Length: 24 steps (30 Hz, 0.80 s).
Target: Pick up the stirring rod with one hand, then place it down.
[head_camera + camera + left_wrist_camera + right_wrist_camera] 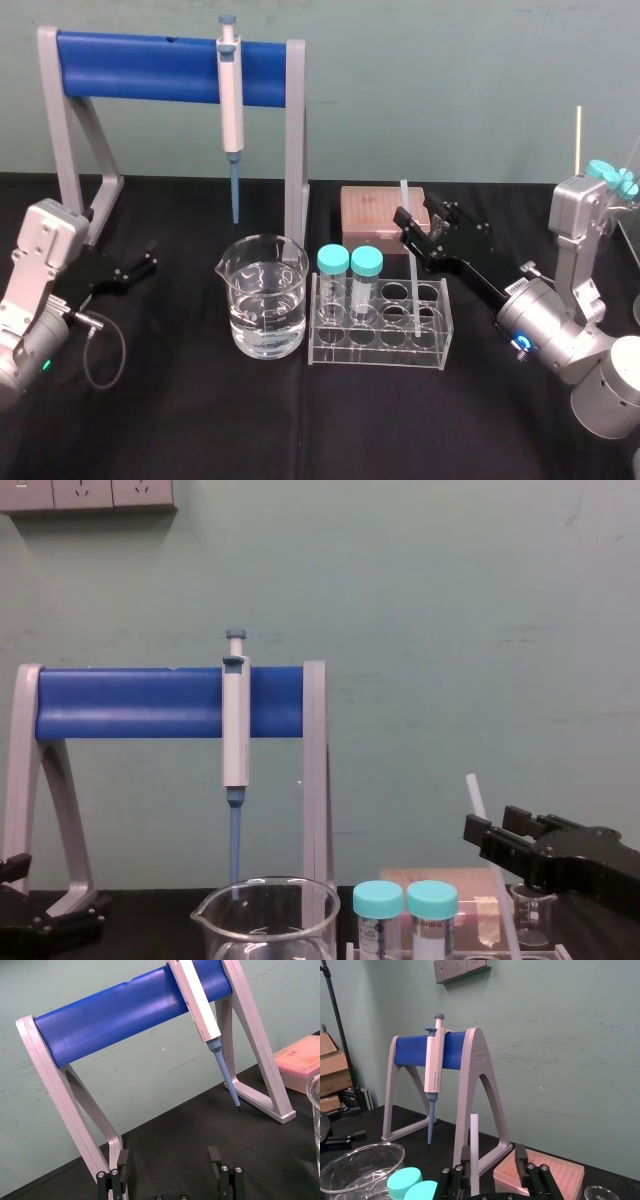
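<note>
The stirring rod is a thin white translucent stick standing tilted in the clear tube rack, its top rising above the rack. My right gripper is at the rod's upper part, open. In the right wrist view the rod stands between the jaws, close to one finger and well apart from the other. The chest view shows the rod leaning beside the right gripper. My left gripper rests open and empty at the far left, near the stand's foot; its fingers are wide apart.
A glass beaker of water stands left of the rack. Two teal-capped tubes sit in the rack's left end. A pink tip box lies behind the rack. A white-and-blue pipette hangs on the blue-barred stand.
</note>
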Each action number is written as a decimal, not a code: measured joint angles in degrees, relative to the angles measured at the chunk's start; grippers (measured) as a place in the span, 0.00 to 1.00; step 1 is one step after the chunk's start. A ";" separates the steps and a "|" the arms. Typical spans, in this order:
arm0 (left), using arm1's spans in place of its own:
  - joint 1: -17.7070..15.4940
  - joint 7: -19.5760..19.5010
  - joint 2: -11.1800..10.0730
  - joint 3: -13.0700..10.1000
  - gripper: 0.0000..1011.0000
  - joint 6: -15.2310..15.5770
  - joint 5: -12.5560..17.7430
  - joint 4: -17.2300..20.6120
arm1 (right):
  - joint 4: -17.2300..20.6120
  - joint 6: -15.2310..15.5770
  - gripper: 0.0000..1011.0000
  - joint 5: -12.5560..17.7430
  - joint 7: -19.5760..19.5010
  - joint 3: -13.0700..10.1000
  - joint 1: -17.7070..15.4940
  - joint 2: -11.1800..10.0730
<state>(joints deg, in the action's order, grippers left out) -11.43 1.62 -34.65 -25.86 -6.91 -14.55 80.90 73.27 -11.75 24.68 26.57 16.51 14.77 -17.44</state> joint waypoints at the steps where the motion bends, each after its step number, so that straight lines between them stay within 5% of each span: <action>1: 0.00 0.00 0.00 0.00 0.99 0.00 0.00 0.00 | 0.00 -0.01 0.55 0.01 0.01 0.00 0.00 0.00; 16: 0.00 0.00 0.00 0.00 0.99 0.00 0.00 0.00 | 0.00 -0.02 0.98 0.04 0.09 0.00 0.02 0.00; 24: 0.00 0.00 0.00 0.00 0.99 0.00 0.00 0.00 | 0.00 -0.02 0.99 0.04 0.09 0.00 0.02 0.00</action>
<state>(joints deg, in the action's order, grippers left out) -11.43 1.62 -34.65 -25.86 -6.91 -14.55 80.90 73.27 -11.77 24.72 26.66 16.51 14.78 -17.44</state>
